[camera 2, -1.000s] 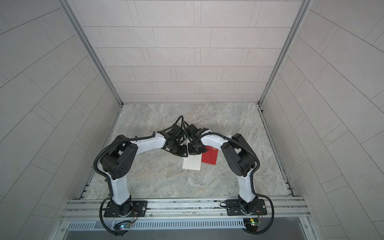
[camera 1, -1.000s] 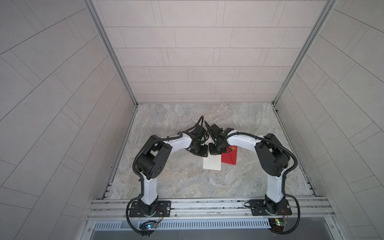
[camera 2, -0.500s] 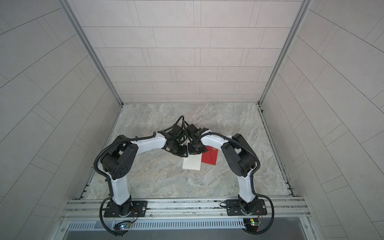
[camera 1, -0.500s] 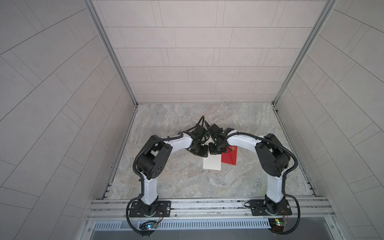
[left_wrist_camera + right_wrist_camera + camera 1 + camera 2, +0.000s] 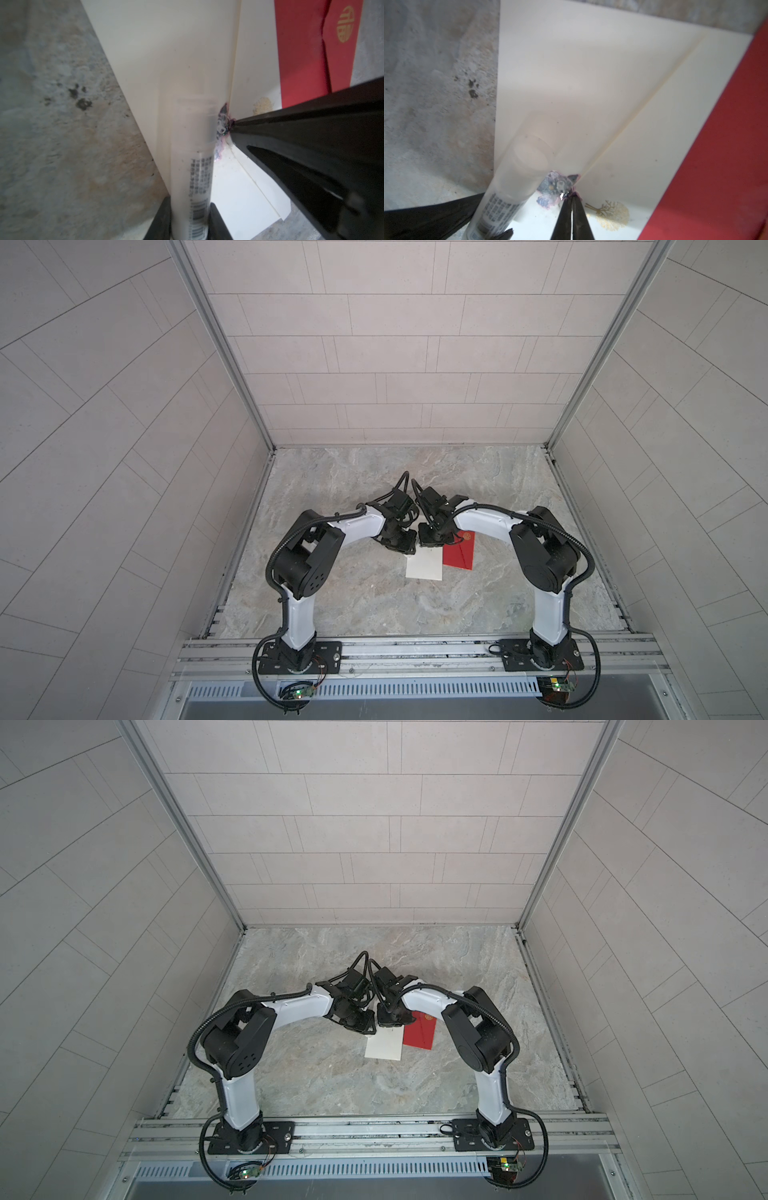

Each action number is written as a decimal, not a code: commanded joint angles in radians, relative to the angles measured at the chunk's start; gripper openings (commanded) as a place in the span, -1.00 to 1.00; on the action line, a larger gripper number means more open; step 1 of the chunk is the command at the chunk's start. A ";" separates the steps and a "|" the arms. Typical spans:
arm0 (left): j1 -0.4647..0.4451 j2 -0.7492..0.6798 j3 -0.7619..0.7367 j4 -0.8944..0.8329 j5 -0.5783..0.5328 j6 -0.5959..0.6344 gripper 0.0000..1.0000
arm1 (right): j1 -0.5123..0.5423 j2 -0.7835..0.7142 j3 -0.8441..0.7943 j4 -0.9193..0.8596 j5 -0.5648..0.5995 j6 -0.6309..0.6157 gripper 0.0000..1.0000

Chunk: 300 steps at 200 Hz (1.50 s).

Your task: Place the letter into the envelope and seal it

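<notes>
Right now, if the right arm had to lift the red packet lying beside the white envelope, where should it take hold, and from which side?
Probably the long right edge, approached low from the right. The red packet lies flat on the table, so only an edge gives the jaws a bite, and its left edge runs along the white envelope.

Your grey marble-patterned tabletop (image 5: 374, 605) carries two flat things near its middle: a white envelope (image 5: 424, 566), seams facing up, and a red envelope (image 5: 459, 553) right against its right-hand edge.
</notes>
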 commanded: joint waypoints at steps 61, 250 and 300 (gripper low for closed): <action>-0.022 0.043 -0.016 -0.036 -0.029 0.023 -1.00 | -0.053 -0.402 -0.231 0.196 0.187 0.008 -0.63; -0.111 -0.085 -0.008 0.038 -0.095 0.086 0.68 | -0.480 -0.815 -0.548 0.120 0.158 -0.025 -0.03; -0.110 -0.101 -0.017 0.079 -0.081 0.084 0.68 | -0.479 -0.820 -0.555 0.112 0.158 -0.030 -0.03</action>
